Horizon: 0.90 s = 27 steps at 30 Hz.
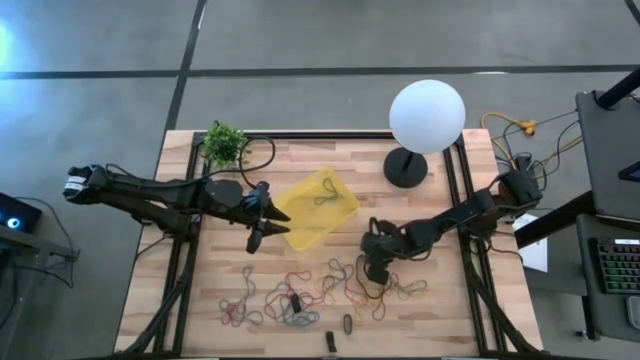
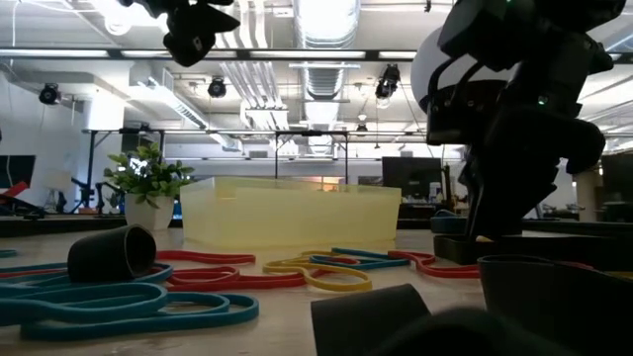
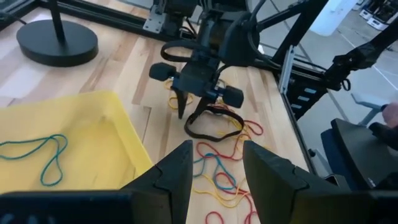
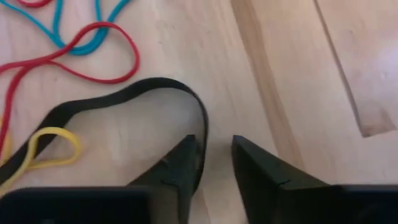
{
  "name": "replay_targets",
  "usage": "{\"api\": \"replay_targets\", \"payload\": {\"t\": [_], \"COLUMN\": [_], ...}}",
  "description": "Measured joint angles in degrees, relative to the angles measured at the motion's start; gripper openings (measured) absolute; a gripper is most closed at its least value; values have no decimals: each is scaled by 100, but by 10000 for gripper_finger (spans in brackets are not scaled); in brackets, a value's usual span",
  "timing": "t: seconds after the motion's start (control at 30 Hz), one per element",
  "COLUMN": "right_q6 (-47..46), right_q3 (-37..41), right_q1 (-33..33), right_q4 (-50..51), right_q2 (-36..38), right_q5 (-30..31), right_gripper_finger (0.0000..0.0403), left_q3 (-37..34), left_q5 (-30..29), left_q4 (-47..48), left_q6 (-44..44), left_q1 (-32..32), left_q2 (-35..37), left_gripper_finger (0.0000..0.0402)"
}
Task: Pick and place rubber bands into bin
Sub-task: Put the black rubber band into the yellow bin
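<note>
Many rubber bands [image 1: 300, 290] in red, blue, green and yellow lie loose on the near half of the wooden table. The yellow bin [image 1: 315, 210] sits mid-table with one green-blue band [image 3: 43, 155] inside. My right gripper [image 1: 373, 268] points down at the big black band [image 4: 124, 99] among the loose bands, fingers a little apart [image 4: 216, 149]. One finger stands inside the black loop, the other outside. My left gripper [image 1: 262, 235] hovers open by the bin's left edge [image 3: 217, 168], touching nothing. My right gripper comes from above, pointing down. The black band's strand [image 4: 203, 134] runs down the inner face of the finger [image 4: 183, 162] that stands inside the loop; the other finger is clear of it. The rest of the band lies on the table.
A lamp with white globe [image 1: 427, 115] and black round base [image 1: 405, 167] stands on the far right. A small potted plant [image 1: 225, 143] is at the far left corner. Small dark oblong pieces [image 1: 347, 325] lie among the bands near the near edge. Black rails run along both table sides.
</note>
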State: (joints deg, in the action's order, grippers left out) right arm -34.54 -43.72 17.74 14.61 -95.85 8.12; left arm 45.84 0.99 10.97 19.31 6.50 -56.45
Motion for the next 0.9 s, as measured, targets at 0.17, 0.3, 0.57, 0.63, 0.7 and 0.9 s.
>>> {"api": "replay_targets", "payload": {"t": [0.17, 0.3, 0.57, 0.63, 0.7, 0.9], "right_q6": [-7, -46, 172, 258, 401, 861], "right_q3": [2, 0, -119, -156, -207, -527], "right_q1": [-2, 0, 0, 0, 0, 0], "right_q4": [89, 89, 53, 47, 37, 7], "right_q2": [0, 6, 379, 563, 767, 1424], "right_q5": [116, 175, 382, 400, 466, 931], "right_gripper_finger": [19, 9, 8, 8, 8, 8], "left_q3": [-25, -28, -28, -29, -31, -45], "left_q5": [-8, -17, -32, -34, -37, -46], "left_q4": [1, 0, -1, 6, 2, -12], "left_q6": [0, 0, 0, 0, 0, -4], "left_q1": [0, 0, 0, 0, 0, 0], "left_q2": [0, 0, 0, 0, 0, -13], "left_gripper_finger": [125, 125, 125, 125, 125, 125]}}
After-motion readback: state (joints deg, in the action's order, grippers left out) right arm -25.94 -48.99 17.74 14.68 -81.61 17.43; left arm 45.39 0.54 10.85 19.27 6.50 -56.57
